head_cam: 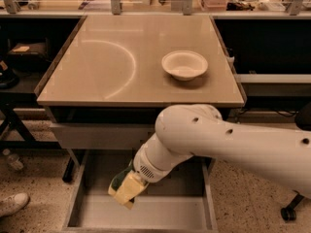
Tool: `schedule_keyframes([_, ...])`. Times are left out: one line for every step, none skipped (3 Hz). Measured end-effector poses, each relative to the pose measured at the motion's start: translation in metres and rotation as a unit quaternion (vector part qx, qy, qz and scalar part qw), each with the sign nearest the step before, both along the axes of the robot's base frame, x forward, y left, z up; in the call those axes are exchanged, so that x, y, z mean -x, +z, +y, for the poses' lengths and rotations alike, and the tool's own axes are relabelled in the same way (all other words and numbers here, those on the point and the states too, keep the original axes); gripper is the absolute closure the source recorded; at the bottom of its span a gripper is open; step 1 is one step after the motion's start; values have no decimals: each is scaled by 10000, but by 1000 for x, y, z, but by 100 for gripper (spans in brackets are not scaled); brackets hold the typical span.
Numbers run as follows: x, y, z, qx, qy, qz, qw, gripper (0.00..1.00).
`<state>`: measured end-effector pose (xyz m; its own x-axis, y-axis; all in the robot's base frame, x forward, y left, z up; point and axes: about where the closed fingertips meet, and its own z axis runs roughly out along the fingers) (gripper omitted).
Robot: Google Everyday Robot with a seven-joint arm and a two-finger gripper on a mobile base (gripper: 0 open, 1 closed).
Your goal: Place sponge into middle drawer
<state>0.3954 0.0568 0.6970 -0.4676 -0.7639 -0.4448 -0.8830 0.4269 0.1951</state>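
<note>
The sponge, pale yellow with a dark green layer on its upper left side, is held at the tip of my arm, still well above the floor of the open middle drawer. My gripper is at the end of the white wrist, above the drawer opening towards its left half. It is shut on the sponge, which hides most of the fingers. The drawer is a shallow grey tray pulled out below the table, with a smooth grey floor and low side walls.
A white bowl sits on the beige tabletop at the right. A closed grey drawer front is just under the tabletop. My white arm crosses the drawer's right side. A shoe is on the floor at left.
</note>
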Motion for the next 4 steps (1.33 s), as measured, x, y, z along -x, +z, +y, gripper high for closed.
schedule_keyframes([5,-53,1,-190,-232,211,9993,100])
schedule_keyframes([-10,-91,11,-357,-292,300,9985,100])
schedule_keyframes([-20,-125,34,-544,-254,521,9968,100])
schedule_keyframes([-17,-134,36,-563,-251,627,9961,100])
